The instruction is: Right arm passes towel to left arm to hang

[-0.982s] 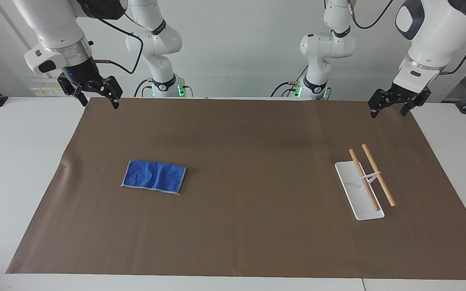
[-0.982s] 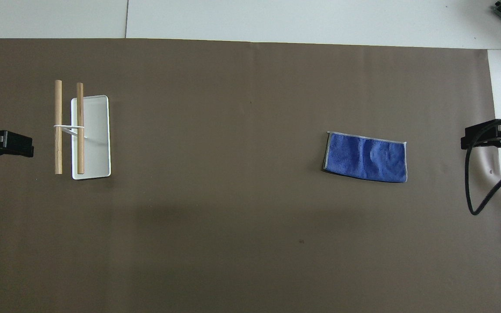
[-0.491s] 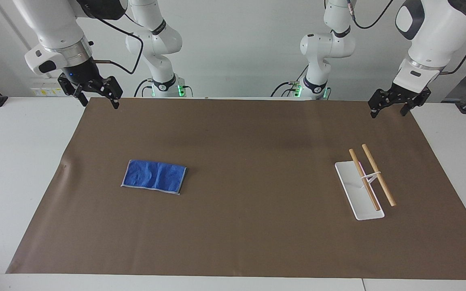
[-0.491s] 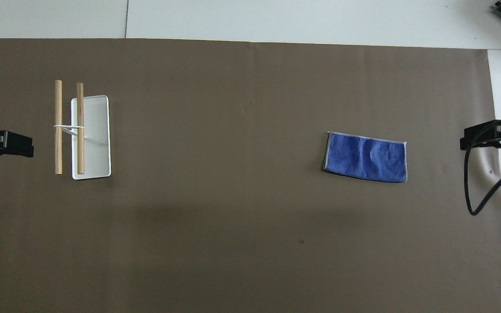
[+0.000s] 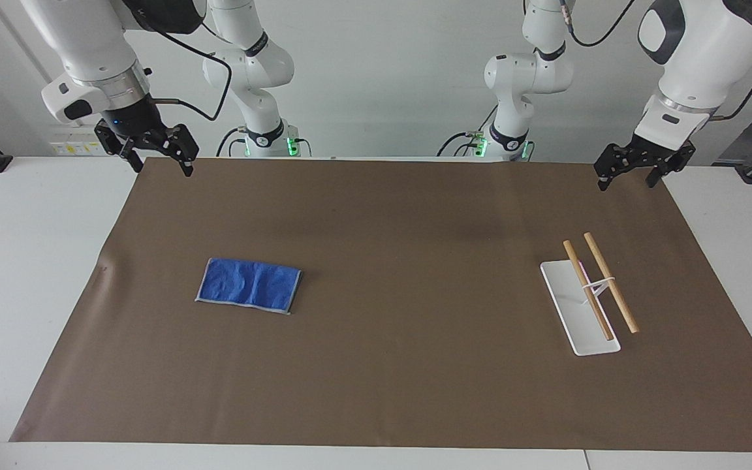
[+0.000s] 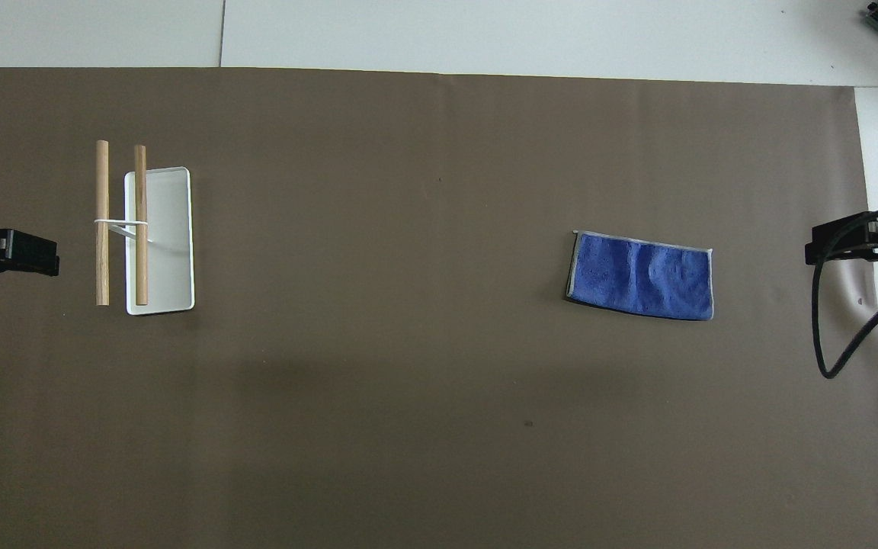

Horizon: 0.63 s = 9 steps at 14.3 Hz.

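Observation:
The blue towel (image 5: 249,285) lies folded flat on the brown mat (image 5: 402,215), toward the right arm's end of the table; it also shows in the overhead view (image 6: 642,275). My right gripper (image 5: 161,168) hangs open and empty in the air over the mat at the right arm's end, apart from the towel. My left gripper (image 5: 626,184) hangs open and empty over the mat at the left arm's end. Nothing touches the towel.
A towel rack (image 5: 590,287) with two wooden bars (image 6: 120,223) on a white base (image 6: 168,244) stands toward the left arm's end. A black cable (image 6: 835,335) loops down from the right wrist. White table surrounds the mat.
The right gripper has shifted very slightly toward the towel. The towel, the rack and the left arm have not moved.

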### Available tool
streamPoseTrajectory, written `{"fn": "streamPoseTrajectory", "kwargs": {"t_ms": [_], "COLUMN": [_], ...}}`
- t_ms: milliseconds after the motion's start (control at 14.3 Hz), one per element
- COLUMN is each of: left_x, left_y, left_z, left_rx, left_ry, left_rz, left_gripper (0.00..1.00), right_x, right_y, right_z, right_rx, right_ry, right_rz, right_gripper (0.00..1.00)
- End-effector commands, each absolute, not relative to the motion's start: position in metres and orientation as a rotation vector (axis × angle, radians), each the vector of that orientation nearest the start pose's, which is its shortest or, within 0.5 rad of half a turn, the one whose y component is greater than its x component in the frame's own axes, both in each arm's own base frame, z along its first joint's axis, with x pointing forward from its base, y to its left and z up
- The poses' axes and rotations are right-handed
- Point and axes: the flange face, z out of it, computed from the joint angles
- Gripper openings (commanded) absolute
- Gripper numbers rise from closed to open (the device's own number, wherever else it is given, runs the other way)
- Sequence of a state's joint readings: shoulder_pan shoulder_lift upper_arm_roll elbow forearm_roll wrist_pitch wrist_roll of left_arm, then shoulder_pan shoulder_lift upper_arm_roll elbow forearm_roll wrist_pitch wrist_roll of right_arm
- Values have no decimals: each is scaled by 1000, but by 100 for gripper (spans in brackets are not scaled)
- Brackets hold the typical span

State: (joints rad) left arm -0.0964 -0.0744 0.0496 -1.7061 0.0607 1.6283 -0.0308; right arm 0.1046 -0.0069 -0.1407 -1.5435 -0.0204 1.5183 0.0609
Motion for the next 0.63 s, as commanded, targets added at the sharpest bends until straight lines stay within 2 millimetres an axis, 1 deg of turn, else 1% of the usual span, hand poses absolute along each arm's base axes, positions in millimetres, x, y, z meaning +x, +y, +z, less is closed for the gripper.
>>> {"fn": "streamPoseTrajectory", "kwargs": {"t_ms": [0,140,351,421,561], "left_x": [527,527,527,527,527], "left_y": [-16,-17,-16,-16,-16], "left_z": [607,607,607,607,607], "left_rx": [-3099,-3099,-3099,-3099,-3099], "left_ry": [31,33,31,31,31], "left_rz": [-2,-2,-2,-2,-2], "left_gripper": [100,100,100,100,100], "right_x": [537,538,537,539,537], "right_y": [-25,-25,-25,-25,-23], "right_z": [636,637,630,624,611], "right_rx": [-3165,-3165,-3163,-3163,-3157], "right_ry": [196,193,189,183,161], "right_rz": [19,2,-20,-39,-111], "right_gripper": [100,100,100,100,100]}}
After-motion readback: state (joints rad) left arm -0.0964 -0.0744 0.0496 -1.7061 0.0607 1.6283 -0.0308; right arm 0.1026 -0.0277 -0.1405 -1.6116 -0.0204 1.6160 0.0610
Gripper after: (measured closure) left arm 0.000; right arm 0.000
